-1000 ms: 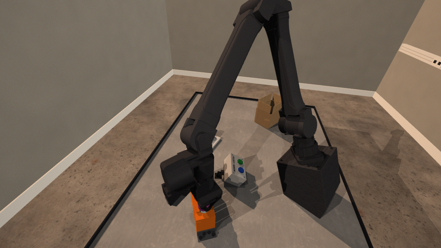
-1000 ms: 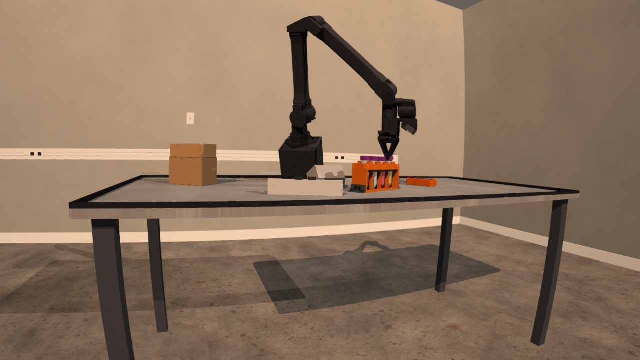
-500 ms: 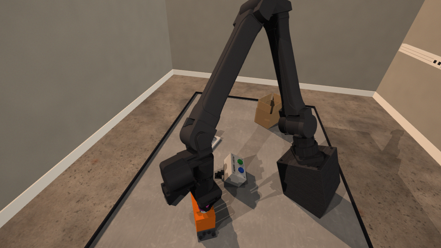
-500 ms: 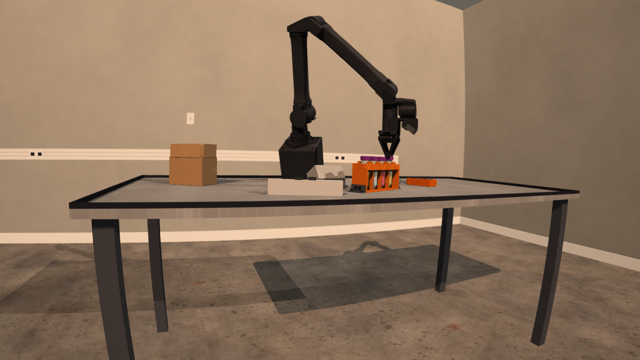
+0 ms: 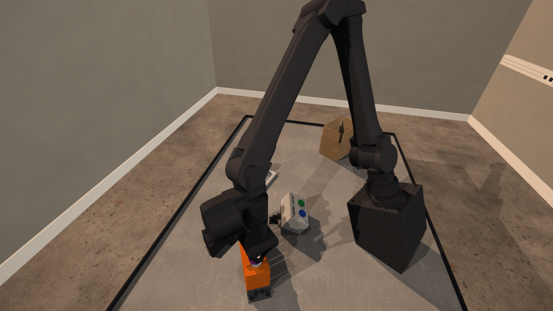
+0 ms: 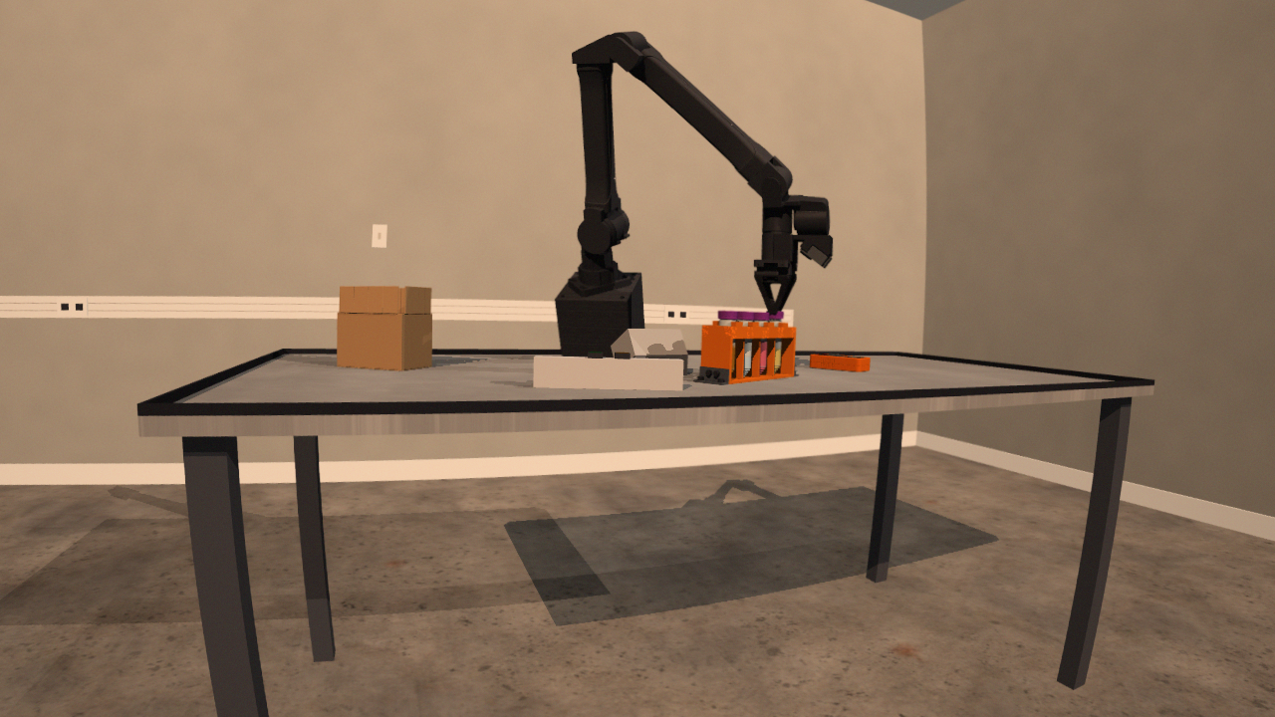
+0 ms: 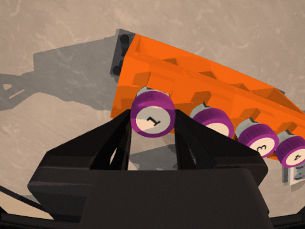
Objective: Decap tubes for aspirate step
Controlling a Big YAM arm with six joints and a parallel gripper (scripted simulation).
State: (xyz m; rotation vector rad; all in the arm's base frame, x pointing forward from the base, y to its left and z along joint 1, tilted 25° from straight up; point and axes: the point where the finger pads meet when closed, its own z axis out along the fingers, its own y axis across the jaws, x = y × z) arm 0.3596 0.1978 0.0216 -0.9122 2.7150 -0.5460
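Fingers [image 5: 256,259] [image 6: 774,312] pinch purple cap 1 [image 7: 153,113] above the orange station [image 5: 258,279] [image 6: 718,355] [image 7: 159,68] of capped tubes.

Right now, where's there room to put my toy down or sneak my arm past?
There's room between the cardboard box and key housing, and between that housing and the black base block. Another patch lies between the orange rack and the long table rim farther from the base. It's crowded where the hand grips cap 1, beside the other caps.
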